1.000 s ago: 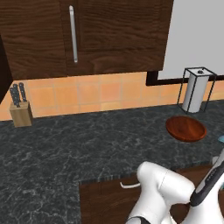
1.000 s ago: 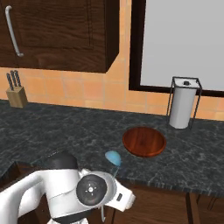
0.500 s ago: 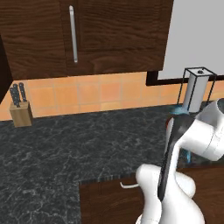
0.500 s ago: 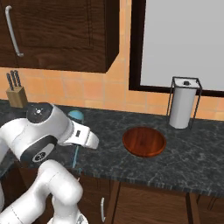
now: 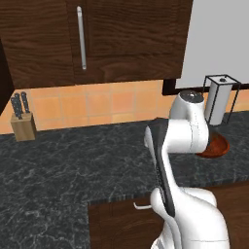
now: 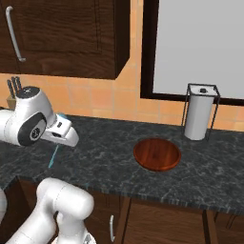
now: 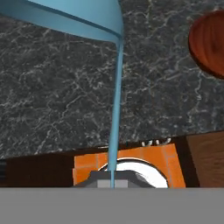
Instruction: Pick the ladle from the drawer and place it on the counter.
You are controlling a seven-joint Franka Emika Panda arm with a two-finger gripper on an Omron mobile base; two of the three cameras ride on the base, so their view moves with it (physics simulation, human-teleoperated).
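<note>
Hand hanging over worktop left part, near edge close; bare slab stretching right toward wooden plate. Hand clamping ladle, handle running steeply downward.

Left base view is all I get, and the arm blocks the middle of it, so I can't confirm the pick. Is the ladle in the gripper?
Observer: Yes. In the hand view the ladle runs straight up from the shut gripper, thin handle first, with the bowl at the far end.
Operator: What is it over right now?
Observer: In the right base view its blue handle hangs over the black counter, left of the wooden plate and well apart from it.
</note>
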